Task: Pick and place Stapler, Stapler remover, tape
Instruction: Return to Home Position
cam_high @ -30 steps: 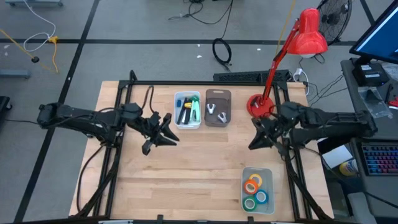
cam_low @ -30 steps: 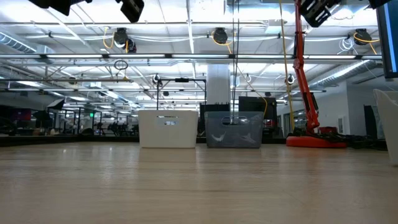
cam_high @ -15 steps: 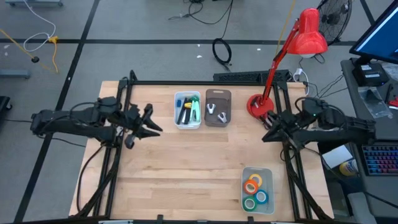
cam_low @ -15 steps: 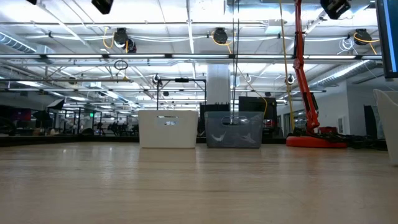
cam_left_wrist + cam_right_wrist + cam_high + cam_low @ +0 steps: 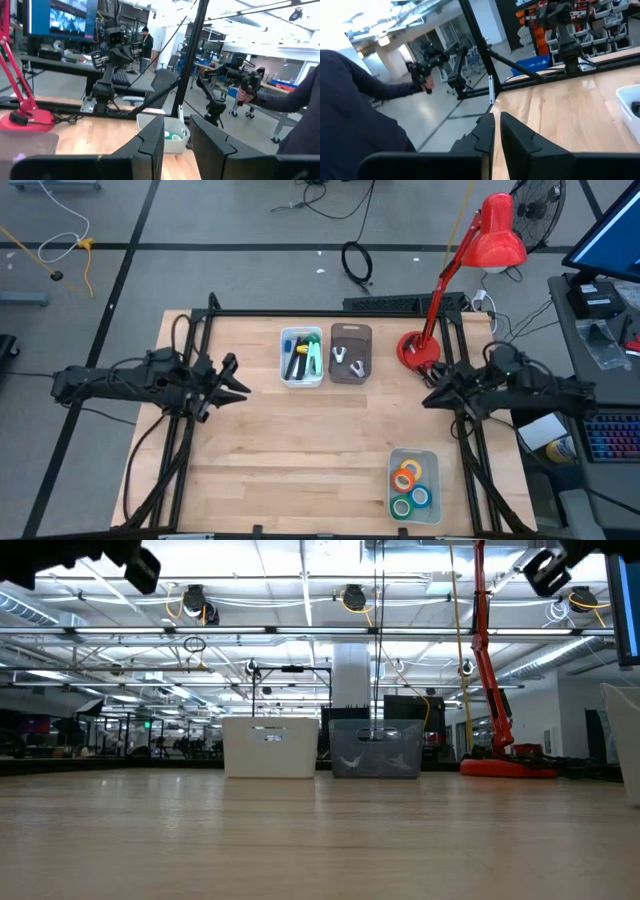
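You see orange, yellow, blue and green ring-shaped tape rolls (image 5: 405, 477) lower right, a red metal desk lamp (image 5: 497, 235) upper right

From above, the bits in the white bin (image 5: 282, 360) and the grey bin (image 5: 350, 335) are too small to name. At table level the clear bin (image 5: 622, 740) is cut by the edge, its tape (image 5: 410, 485) unseen, and the person (image 5: 355, 115) in the right wrist view is a cropped blur.
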Controlling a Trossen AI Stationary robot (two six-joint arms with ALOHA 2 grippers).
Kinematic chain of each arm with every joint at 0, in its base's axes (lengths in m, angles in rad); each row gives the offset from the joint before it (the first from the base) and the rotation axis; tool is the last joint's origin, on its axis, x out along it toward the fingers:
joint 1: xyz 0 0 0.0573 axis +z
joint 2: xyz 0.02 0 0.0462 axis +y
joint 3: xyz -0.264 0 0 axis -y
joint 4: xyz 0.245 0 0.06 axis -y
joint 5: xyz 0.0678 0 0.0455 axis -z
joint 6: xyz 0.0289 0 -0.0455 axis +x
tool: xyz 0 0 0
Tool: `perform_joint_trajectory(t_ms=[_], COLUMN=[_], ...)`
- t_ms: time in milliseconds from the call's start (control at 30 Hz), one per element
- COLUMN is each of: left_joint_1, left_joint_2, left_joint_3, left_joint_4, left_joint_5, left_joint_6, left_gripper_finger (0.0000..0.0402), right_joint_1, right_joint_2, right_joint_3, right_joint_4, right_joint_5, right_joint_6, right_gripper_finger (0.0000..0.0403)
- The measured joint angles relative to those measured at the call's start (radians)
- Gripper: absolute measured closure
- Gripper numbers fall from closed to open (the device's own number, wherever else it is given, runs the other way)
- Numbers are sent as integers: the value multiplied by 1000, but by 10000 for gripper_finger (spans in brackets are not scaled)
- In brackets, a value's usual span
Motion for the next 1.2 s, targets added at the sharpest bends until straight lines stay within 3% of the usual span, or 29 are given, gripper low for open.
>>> perform_joint_trajectory(t_ms=[267, 600, 933, 1200], left_joint_1=[-19, -19, -19, -13], left_joint_2=[-2, -88, -132, -130], left_joint_3=[-88, -182, -261, -283], left_joint_4=[20, 71, 81, 41], left_joint_5=[-50, -48, -116, -160], left_joint_6=[31, 63, 77, 158], left_gripper_finger=[307, 307, 307, 307], right_joint_1=[0, 0, 0, 0], right_joint_2=[-95, -280, -260, -259], right_joint_3=[-222, -305, -308, -308], right_joint_4=[191, 177, 70, 13], right_joint_5=[1, 4, 284, 291], right_joint_6=[98, 121, -31, -65], right_gripper_finger=[381, 383, 383, 383])
